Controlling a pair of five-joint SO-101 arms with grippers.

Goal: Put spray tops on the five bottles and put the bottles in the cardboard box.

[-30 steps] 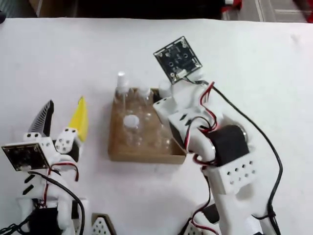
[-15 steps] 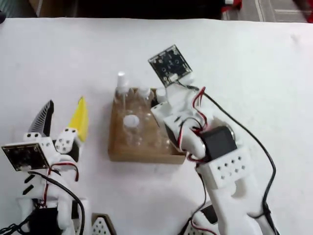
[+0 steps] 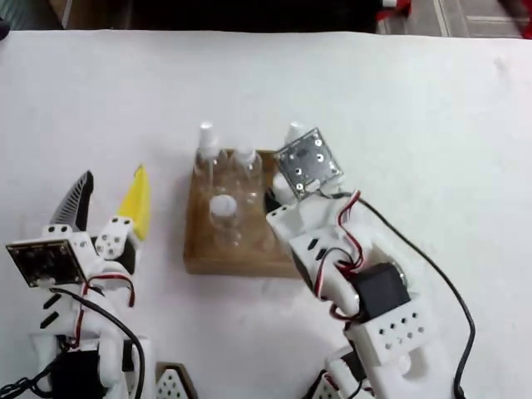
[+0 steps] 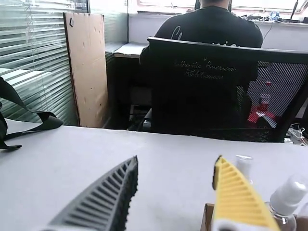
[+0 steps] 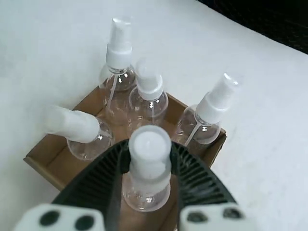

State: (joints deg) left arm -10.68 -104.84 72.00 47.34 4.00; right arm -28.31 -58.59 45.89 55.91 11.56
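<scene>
White table (image 3: 416, 100) carries everything. Cardboard box (image 3: 193, 253) sits at mid-table between the two arms, low-walled and open-topped. The right arm (image 3: 370, 295) leans over the box's near right corner. Left gripper (image 3: 110, 195) is parked beside the box on its left, well apart from it, jaws spread wide with nothing between them. Bottles: four (image 5: 149, 103) stand in the box with spray tops fitted; one of them (image 5: 82, 134) leans sideways. The fifth bottle (image 5: 147, 190) is at the near corner, over the box floor; cannot tell if its base is down. Right gripper (image 5: 149, 159) is closed round this bottle's spray top, black jaws hugging both sides of it. Judgement on handling: small clear empties, so very light, rigid but smooth-walled, and top-heavy once capped, hence easy to knock over. The best hold is the neck below the collar; the round body would slip. Obstructions: neighbouring bottles crowd close, the leaning one nearest the jaws, and the box wall (image 5: 45, 166) limits sideways room. Opening wide risks nudging a neighbour.
</scene>
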